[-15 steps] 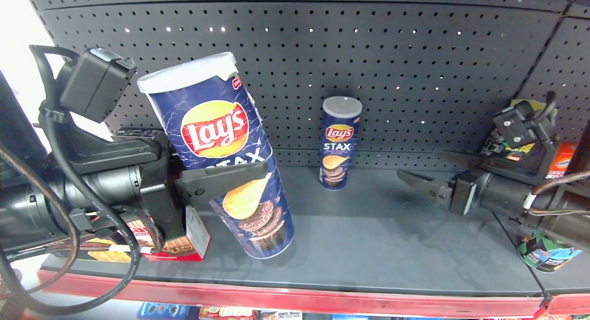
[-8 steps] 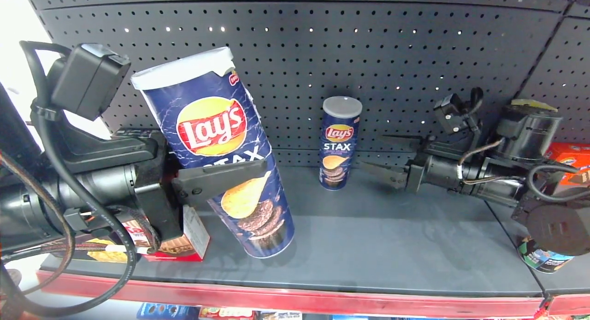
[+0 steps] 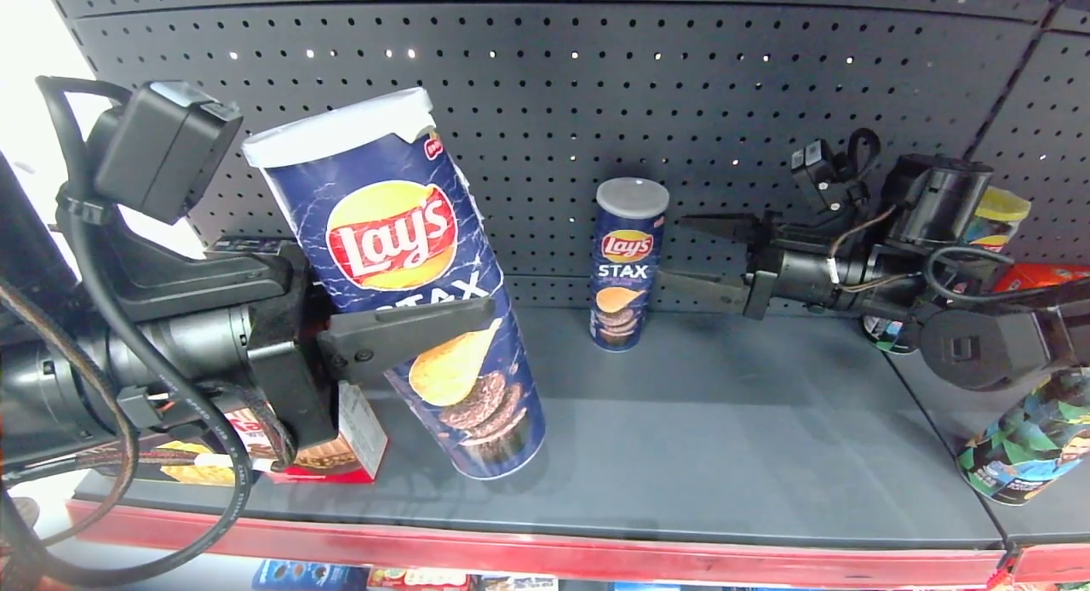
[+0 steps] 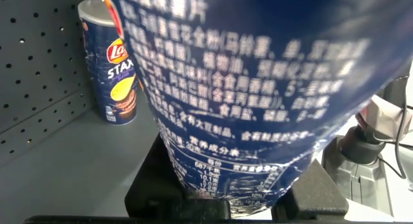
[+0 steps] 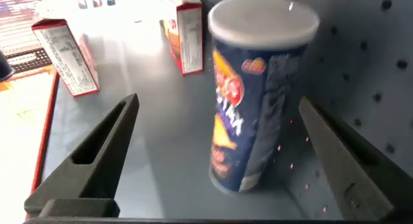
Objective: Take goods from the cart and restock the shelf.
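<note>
Dark-grey shelf (image 3: 732,455) w/ red front lip. Nearest, at front left, a red box (image 3: 341,455) lies partly hidden by the L arm. Just right of it the left gripper (image 3: 443,310) is clamped on a big chips can (image 3: 383,233) at mid-height. Can is tilted, top leaning to robot's left, base low at shelf front; contact w/ shelf unclear. Farther back, second chips can (image 3: 628,263) stands upright near the pegboard (image 3: 681,106). At its right the right gripper (image 3: 673,250) is spread wide & empty, tips just beside it, not touching.
</note>
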